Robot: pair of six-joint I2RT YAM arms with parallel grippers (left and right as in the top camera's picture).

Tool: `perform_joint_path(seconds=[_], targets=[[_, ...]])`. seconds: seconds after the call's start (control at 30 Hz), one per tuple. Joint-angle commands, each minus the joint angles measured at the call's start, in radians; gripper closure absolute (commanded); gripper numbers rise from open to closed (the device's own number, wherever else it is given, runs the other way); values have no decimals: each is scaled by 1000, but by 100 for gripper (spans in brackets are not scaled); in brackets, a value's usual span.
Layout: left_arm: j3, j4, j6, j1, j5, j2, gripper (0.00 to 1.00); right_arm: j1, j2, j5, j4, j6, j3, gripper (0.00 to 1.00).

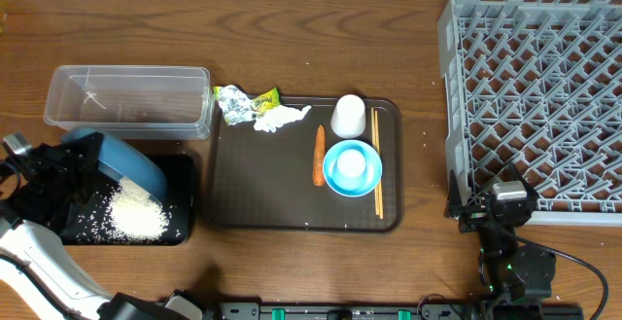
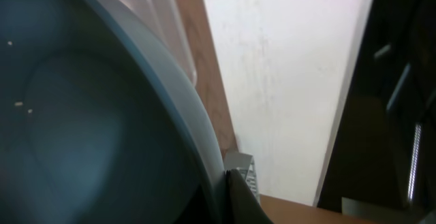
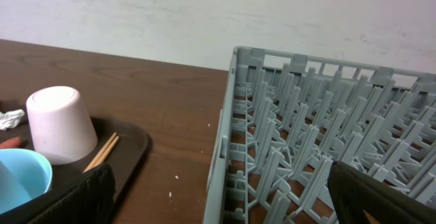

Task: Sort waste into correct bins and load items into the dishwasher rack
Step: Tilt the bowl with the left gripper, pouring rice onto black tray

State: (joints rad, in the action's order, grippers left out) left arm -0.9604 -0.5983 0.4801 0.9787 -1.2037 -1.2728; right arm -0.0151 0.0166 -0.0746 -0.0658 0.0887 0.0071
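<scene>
Lower left of the overhead view: your left gripper [image 1: 70, 164] is clamped on the dark-blue bowl [image 1: 121, 162], which is tilted over the black tray [image 1: 183, 179]. The rice [image 1: 136, 218] lies heaped in that tray. Your right gripper [image 1: 486, 208] has its fingers apart and empty, just beside the lower-left corner of the grey rack [image 1: 544, 87].

The left end effector [image 1: 66, 172] reaches in from the lower left, its white arm angled up, clamped on the rim of the tilted dark-blue bowl [image 1: 126, 164]. The right end effector [image 1: 493, 201] sits low at the lower right, fingers [image 3: 75, 197] spread apart.
</scene>
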Motion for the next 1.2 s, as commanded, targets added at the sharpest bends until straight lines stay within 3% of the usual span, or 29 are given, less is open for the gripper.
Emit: perform_joint_path(seconds=[0.0,0.6,0.73,1.0,1.17], targets=[[-24,23,0,8,0,-1,94,8,-8,4,-4,13,-2,1],[-12,8,32,39,-118,-8,94,8,-8,3,-4,13,-2,1],[-12,21,20,39,-71,-9,94,8,-8,3,-4,13,-2,1],[-12,21,15,39,-219,-8,94,8,-8,3,-4,13,-2,1],[-12,-26,11,39,-226,-2,94,8,-8,3,-4,13,-2,1]])
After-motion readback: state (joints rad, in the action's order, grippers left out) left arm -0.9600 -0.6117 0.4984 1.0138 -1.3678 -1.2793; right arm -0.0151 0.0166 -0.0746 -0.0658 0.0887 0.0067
